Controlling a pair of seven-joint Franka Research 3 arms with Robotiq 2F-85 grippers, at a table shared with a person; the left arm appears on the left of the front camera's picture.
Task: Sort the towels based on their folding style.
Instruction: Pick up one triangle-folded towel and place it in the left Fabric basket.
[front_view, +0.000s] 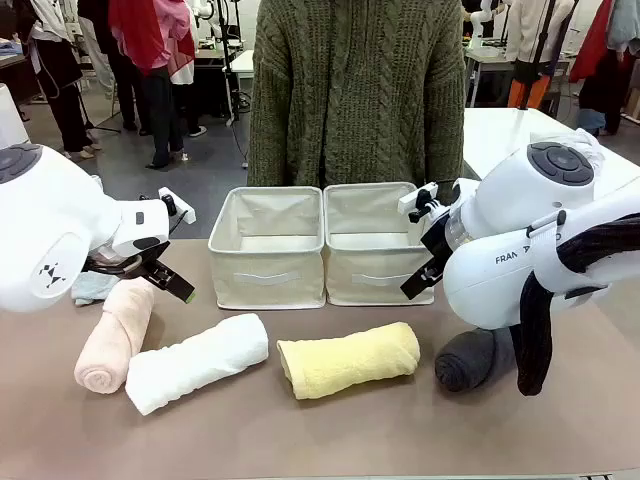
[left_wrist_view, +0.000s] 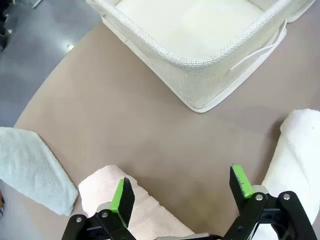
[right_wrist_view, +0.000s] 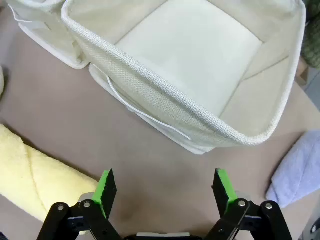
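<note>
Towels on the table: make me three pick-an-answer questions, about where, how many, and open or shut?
1. Where is the yellow towel? A in a bin; B on the table in front of the bins; C on the floor.
2. How many beige bins stand there? A one; B two; C four.
3. The left tool is: A open; B shut on a towel; C shut on nothing.
Answers: B, it lies on the tabletop; B, two stand side by side; A, its green pads are wide apart.
</note>
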